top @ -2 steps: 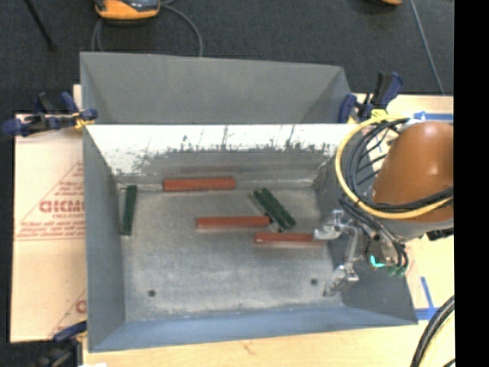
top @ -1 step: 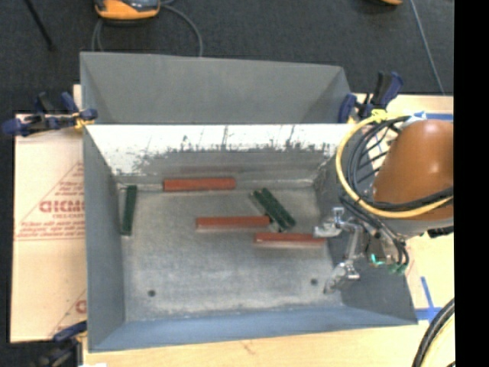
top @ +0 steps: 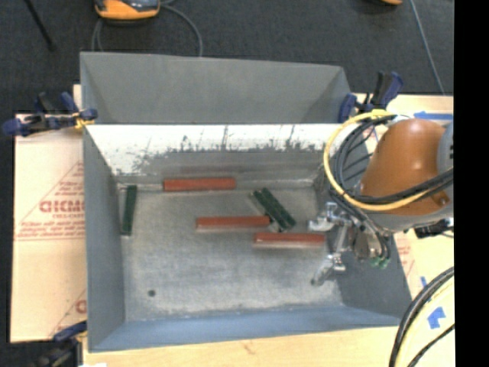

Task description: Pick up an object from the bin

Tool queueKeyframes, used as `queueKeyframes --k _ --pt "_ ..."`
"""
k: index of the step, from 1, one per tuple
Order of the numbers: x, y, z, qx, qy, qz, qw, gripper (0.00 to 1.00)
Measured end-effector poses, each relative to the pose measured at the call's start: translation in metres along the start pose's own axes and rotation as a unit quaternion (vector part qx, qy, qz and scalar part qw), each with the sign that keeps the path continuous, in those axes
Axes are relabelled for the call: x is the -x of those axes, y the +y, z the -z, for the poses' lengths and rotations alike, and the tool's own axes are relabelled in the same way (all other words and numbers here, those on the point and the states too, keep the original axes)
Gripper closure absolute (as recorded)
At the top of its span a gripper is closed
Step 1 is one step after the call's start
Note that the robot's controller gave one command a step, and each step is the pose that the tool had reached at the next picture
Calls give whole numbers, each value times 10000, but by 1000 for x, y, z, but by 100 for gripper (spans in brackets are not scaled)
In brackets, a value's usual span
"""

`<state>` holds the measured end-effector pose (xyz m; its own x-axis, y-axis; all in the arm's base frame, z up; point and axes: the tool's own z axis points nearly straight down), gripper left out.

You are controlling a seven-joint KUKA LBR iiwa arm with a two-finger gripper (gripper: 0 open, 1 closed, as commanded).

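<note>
My gripper (top: 318,251) stands at the right side of the bin, open, with one fingertip up near the right wall and the other lower down. A red flat bar (top: 289,239) lies on the floor just left of it. The bar's right end reaches the gap between the fingers, and I cannot tell if they are down at its level. A dark green bar (top: 273,209) lies slanted just above that bar, resting partly on a second red bar (top: 233,222).
A third red bar (top: 200,183) lies along the back wall. Another dark green bar (top: 128,209) lies by the left wall. The arm with its orange cover and looped cables hangs over the bin's right rim.
</note>
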<state>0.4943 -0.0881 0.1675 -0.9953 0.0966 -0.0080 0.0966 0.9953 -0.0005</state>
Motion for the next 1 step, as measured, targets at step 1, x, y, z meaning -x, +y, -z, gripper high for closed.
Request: queueKeyframes --k 1 --pt "41 7 -73 -3 19 -220 9998 100"
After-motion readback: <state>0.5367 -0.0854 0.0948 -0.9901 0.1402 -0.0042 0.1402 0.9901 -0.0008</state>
